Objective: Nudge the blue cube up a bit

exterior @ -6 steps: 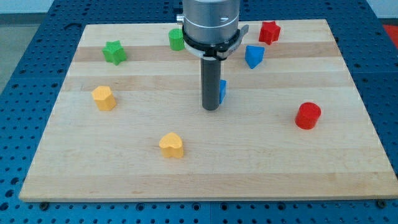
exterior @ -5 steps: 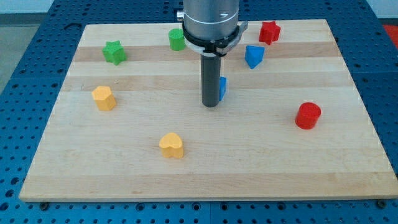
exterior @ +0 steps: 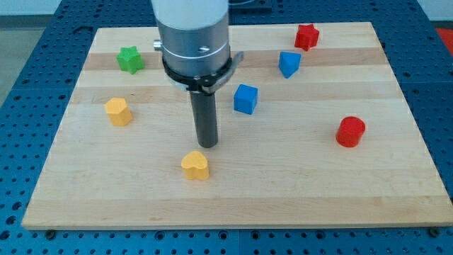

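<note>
You have no gripper on this arm, so nothing opens, closes or holds; the dark rod ends in my tip [exterior: 207, 145], which rests on the pale wooden tabletop [exterior: 297, 184] a little toward its bottom edge from the centre. Just below my tip lies the yellow heart-shaped block [exterior: 195, 165], near but apart. The small blue cube [exterior: 245, 98] sits up and to the view's right of my tip, clear of the rod, roughly at the tabletop's centre. From this position no push is under way, and I judge the upward nudge is already done: my tip pushed the cube slightly toward the top edge, then moved away from it. Further out are another yellow block [exterior: 118, 111] near the left edge, a green star [exterior: 129, 59], a blue wedge-like block [exterior: 288, 64], a red star [exterior: 306, 36] and a red cylinder [exterior: 350, 132].
</note>
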Action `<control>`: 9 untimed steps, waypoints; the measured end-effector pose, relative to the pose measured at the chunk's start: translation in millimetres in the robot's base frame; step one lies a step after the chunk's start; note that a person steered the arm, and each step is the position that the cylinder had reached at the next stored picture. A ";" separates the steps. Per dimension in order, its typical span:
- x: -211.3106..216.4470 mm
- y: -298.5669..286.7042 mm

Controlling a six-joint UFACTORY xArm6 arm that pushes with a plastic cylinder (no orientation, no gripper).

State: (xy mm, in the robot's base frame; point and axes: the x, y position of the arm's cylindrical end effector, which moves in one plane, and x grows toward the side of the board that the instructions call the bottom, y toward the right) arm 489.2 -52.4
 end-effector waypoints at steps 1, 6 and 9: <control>-6.1 -11.2; -19.0 61.6; -71.3 54.3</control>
State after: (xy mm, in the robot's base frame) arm 417.9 1.9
